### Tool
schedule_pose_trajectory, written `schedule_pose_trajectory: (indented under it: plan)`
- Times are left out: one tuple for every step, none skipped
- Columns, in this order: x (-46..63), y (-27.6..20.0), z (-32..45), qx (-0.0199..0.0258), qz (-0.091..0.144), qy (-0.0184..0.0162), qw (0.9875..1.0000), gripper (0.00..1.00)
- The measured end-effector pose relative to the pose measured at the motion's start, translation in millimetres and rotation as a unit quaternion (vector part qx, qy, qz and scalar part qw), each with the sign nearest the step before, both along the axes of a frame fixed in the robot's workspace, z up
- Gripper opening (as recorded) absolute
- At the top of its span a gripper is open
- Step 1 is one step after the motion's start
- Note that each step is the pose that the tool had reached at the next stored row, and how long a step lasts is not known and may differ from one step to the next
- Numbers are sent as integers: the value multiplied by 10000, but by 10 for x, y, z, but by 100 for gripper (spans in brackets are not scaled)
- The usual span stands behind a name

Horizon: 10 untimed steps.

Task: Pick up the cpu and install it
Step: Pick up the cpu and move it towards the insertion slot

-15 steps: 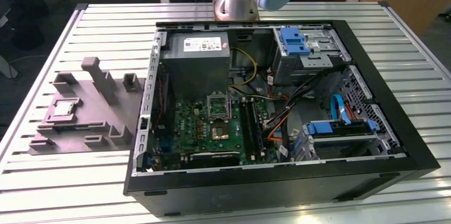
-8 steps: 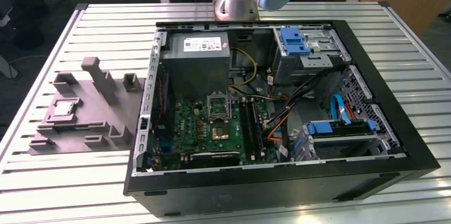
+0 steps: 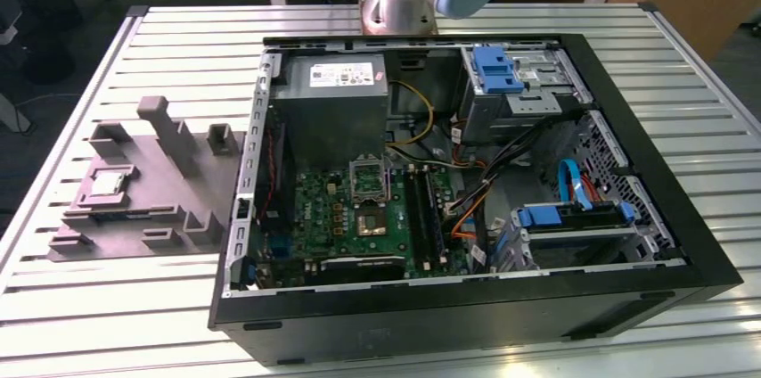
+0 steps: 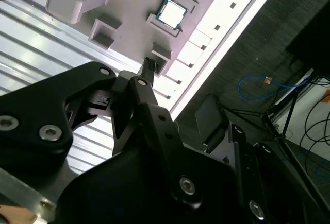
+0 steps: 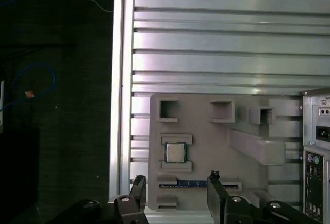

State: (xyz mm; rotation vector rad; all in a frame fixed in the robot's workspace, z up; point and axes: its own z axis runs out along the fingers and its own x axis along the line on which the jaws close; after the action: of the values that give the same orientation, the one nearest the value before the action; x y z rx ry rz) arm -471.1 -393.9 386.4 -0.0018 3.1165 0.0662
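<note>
The cpu (image 5: 175,152) is a small silver-topped square lying flat in a recess of the grey holder block (image 5: 206,126) on the slatted table. It also shows in the second wrist view (image 4: 171,13) and, at the exterior view's left, on the same block (image 3: 110,184). My gripper (image 5: 176,182) hangs well above the block, open, its two black fingertips (image 5: 138,183) apart with nothing between them; the cpu lies a little beyond the gap. In the second wrist view the gripper (image 4: 180,90) is likewise off the cpu. The silver socket frame (image 3: 370,179) sits on the green motherboard inside the open case.
The open black computer case (image 3: 666,244) holds a grey power-supply box (image 3: 339,84), memory sticks (image 3: 419,209), cables and blue-tabbed drive cages (image 3: 571,217). Its rear panel (image 5: 317,152) stands close beside the holder block. The table edge (image 5: 119,80) drops to dark floor.
</note>
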Motion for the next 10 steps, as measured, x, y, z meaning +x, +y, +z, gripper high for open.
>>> schedule_pose_trajectory:
  plan:
    - [0, 0, 0, 0, 0, 0, 10000, 59]
    - [0, 0, 0, 0, 0, 0, 10000, 59]
    - [0, 0, 0, 0, 0, 0, 10000, 59]
    - [0, 0, 0, 0, 0, 0, 10000, 59]
    - [0, 0, 0, 0, 0, 0, 10000, 59]
    - [0, 0, -1, 0, 0, 0, 10000, 59]
    - [0, 0, -2, 0, 0, 0, 10000, 59]
    - [0, 0, -4, 0, 0, 0, 10000, 59]
    - [0, 0, -6, 0, 0, -1, 10000, 59]
    - [0, 0, -9, 0, 0, -1, 10000, 59]
